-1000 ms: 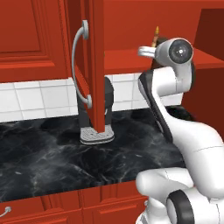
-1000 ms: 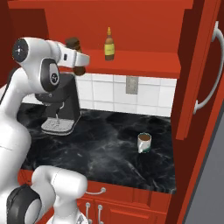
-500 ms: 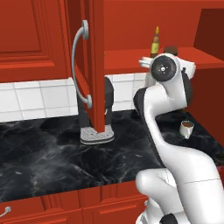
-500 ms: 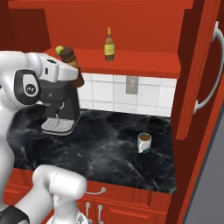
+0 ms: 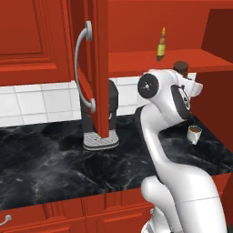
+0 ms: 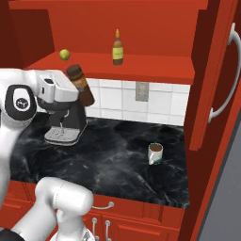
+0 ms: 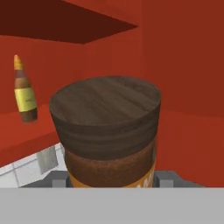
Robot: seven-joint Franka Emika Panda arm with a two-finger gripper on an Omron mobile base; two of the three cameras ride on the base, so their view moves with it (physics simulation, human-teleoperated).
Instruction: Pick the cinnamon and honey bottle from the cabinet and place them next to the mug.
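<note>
My gripper (image 6: 74,89) is shut on the cinnamon (image 6: 80,85), a stout brown jar with a dark cap, held tilted in front of the cabinet shelf (image 6: 150,67) and above the counter. The jar's cap (image 5: 181,67) shows above the hand in the left base view, and the cinnamon (image 7: 107,127) fills the middle of the hand view between my fingertips (image 7: 59,179). The honey bottle (image 6: 117,48) (image 5: 161,44) (image 7: 24,89) stands upright on the shelf. The mug (image 6: 155,153) (image 5: 194,134) sits on the black counter, to the right.
A dark coffee machine (image 6: 66,122) (image 5: 102,120) stands on the counter under the shelf. A small green ball (image 6: 64,54) lies on the shelf's left end. The open cabinet doors (image 5: 98,68) (image 6: 212,75) with curved grey handles flank the opening. A wall outlet (image 6: 140,91) sits on the tiles.
My gripper, still shut on the cinnamon, has come out from the shelf and dropped lower in front of it, with the arm swinging round. The honey bottle and mug stayed put.
</note>
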